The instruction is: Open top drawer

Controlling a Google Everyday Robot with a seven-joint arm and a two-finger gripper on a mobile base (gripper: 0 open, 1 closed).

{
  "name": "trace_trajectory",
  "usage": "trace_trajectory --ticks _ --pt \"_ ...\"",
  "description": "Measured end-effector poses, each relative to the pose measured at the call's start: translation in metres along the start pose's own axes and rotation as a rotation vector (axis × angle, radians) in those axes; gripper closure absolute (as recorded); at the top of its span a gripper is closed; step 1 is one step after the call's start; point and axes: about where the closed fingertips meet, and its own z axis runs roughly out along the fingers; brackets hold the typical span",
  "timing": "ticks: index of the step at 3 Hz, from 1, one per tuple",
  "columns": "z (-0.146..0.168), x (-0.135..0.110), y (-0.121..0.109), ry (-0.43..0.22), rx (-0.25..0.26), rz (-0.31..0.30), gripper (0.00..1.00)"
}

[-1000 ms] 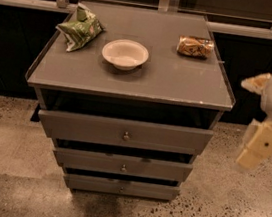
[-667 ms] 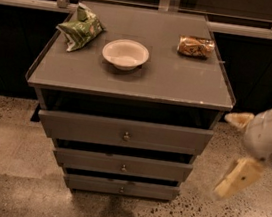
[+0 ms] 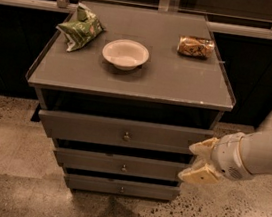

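Observation:
The top drawer (image 3: pixel 92 128) is the widest grey panel, just under the cabinet top, with a small round metal knob (image 3: pixel 126 136) at its centre. Its front stands a little forward of the cabinet frame, with a dark gap above it. My gripper (image 3: pixel 194 160) comes in from the right on a white arm. It is at the right end of the top drawer's front, level with the gap between the top and middle drawers. Its two cream fingers (image 3: pixel 202 146) are spread apart and hold nothing. It is well to the right of the knob.
A narrower middle drawer (image 3: pixel 93 161) and bottom drawer (image 3: pixel 95 183) sit below. On the grey cabinet top (image 3: pixel 170 80) lie a green snack bag (image 3: pixel 82 27), a white bowl (image 3: pixel 125 53) and a brown can (image 3: pixel 195 46). Speckled floor lies around the cabinet.
My arm has swung down and to the left, from beside the cabinet's right side to the right end of the top drawer's front. The drawers have not moved.

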Motion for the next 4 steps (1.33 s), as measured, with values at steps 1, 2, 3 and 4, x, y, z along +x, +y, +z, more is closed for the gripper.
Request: trace_trajectory --ticks 1,2,3,4 --pt "0.000 0.000 0.000 0.000 0.001 -0.001 0.65" --pt "0.002 -0.003 0.003 -0.005 0.004 -0.013 0.88" --pt "0.029 0.004 0.006 -0.070 0.019 0.004 1.00" --pt "0.061 0.007 -0.007 -0.187 0.097 0.030 1.00"
